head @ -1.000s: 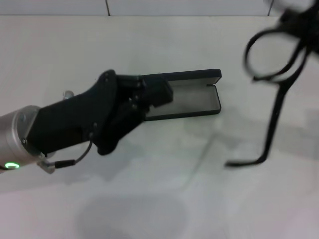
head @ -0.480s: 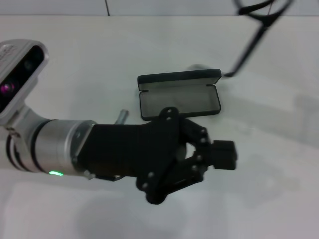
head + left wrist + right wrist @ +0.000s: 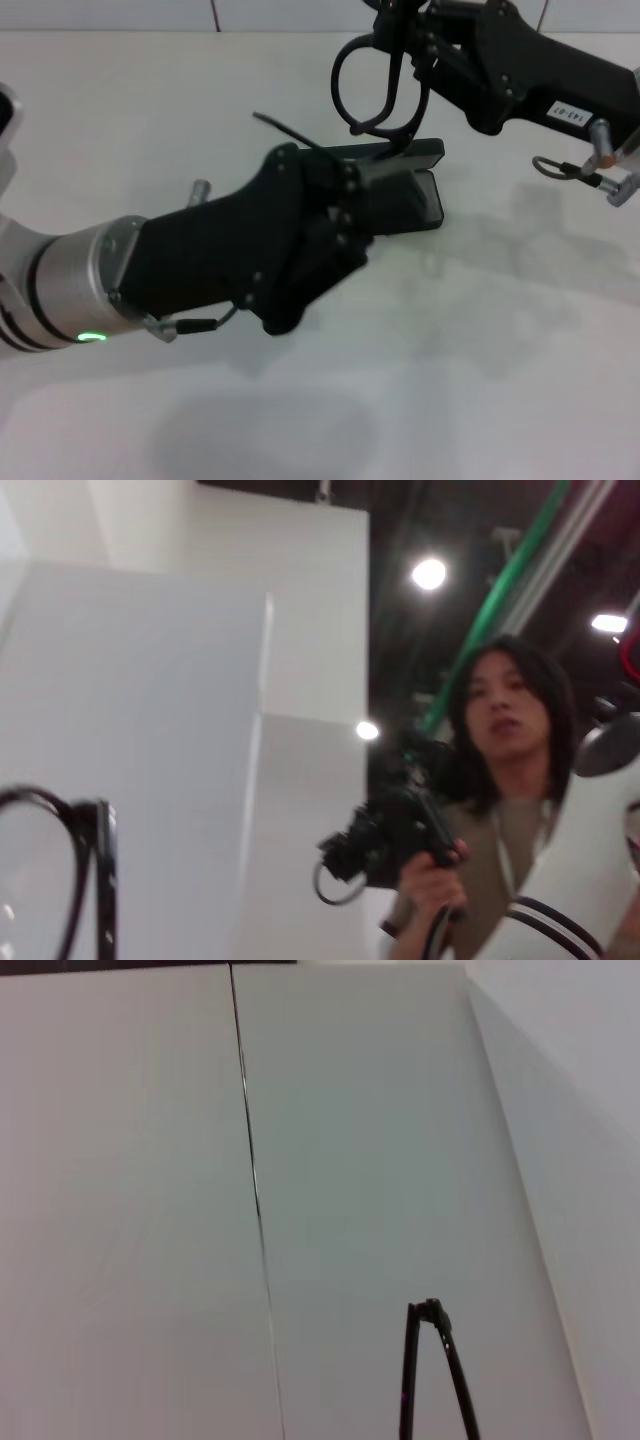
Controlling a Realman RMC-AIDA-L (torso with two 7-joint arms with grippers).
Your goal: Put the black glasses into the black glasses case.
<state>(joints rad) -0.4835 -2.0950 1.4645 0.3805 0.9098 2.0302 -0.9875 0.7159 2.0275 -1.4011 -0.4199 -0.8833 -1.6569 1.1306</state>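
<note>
Head view: my right pincer enters from two o'clock and is clenched on the black glasses, which hang in the air rather than lie on the worktop. One lens loop faces the camera; a slim temple arm trails toward nine o'clock over my left pincer.

The black glasses case lies open on the worktop directly below the glasses, at six o'clock from the right pincer. Its long axis runs from three to nine o'clock, lid raised along the far edge. Only its three-o'clock end shows; the left pincer, reaching in from eight o'clock, covers the rest. That pincer is clenched.

The coming move, as I judge it, turns on this: the glasses hang roughly upright above the case, so their long axis must be laid along the tray before lowering. The right arm carries them; the left sits nearer the case.

Wrist views: part of the frame shows in each; neither shows the case.
</note>
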